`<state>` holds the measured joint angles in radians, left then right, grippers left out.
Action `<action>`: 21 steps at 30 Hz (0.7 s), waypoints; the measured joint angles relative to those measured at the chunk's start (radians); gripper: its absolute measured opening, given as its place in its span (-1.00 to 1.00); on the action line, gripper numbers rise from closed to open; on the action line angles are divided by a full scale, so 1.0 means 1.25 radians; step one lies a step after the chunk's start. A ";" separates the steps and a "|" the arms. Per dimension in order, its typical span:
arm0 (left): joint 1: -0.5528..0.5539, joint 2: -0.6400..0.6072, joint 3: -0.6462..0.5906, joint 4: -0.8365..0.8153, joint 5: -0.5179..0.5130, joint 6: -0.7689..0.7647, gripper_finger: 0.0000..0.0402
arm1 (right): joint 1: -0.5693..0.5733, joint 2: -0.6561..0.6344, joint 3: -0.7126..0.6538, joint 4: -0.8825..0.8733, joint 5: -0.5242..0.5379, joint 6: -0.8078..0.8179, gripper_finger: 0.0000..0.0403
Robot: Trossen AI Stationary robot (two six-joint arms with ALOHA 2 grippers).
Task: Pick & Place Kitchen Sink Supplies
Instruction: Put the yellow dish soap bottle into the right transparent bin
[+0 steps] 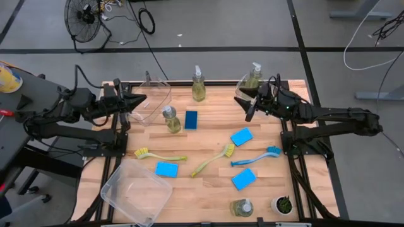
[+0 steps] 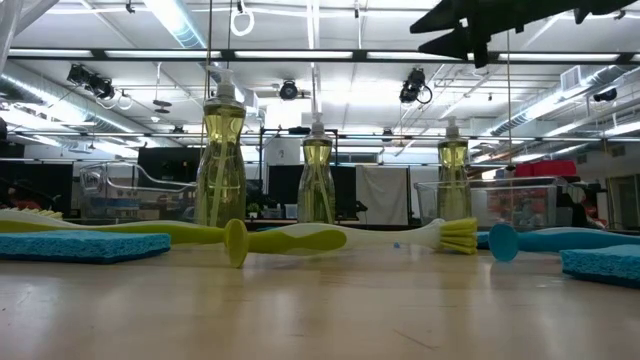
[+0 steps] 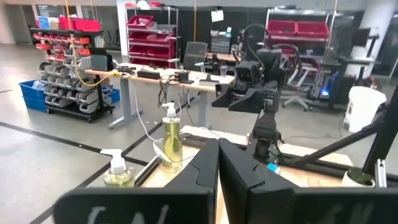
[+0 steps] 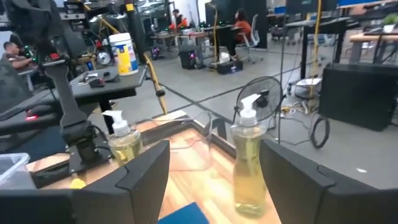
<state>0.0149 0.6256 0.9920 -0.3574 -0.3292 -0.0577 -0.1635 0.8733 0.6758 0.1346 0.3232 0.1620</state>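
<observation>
Soap bottles stand on the wooden table at the far middle (image 1: 198,85), inside a clear bin at the far right (image 1: 252,77), left of centre (image 1: 170,118) and at the near edge (image 1: 242,207). Blue sponges (image 1: 190,119) (image 1: 241,136) (image 1: 166,169) (image 1: 243,179) lie flat. Two yellow-green brushes (image 1: 159,154) (image 1: 213,159) and a blue brush (image 1: 255,157) lie mid-table. My left gripper (image 1: 136,101) (image 3: 217,165) is shut and empty above the far left. My right gripper (image 1: 243,104) (image 4: 214,180) is open and empty above the far right, facing the far-middle bottle (image 4: 249,162).
A clear bin (image 1: 151,98) lies tipped just in front of my left gripper, and another (image 1: 136,192) sits at the near left corner. A small white pot with a plant (image 1: 282,205) stands at the near right. People sit in the room beyond (image 4: 239,25).
</observation>
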 joint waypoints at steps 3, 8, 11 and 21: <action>0.000 0.018 0.000 0.000 0.000 0.002 -0.92 | 0.010 0.018 0.000 0.000 0.008 0.032 0.24; 0.000 0.061 0.000 0.000 -0.018 0.002 -0.85 | 0.023 0.061 0.000 0.001 0.007 0.053 0.24; 0.000 0.087 0.000 0.000 -0.044 0.002 -0.73 | 0.029 0.091 0.000 0.002 0.007 0.053 0.24; 0.000 0.136 -0.001 0.002 -0.055 0.000 -0.21 | 0.034 0.175 0.000 0.114 0.044 0.089 0.24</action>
<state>0.0147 0.7962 0.9909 -0.3554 -0.3978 -0.0579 -0.1214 1.0918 0.6758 0.2768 0.3785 0.2738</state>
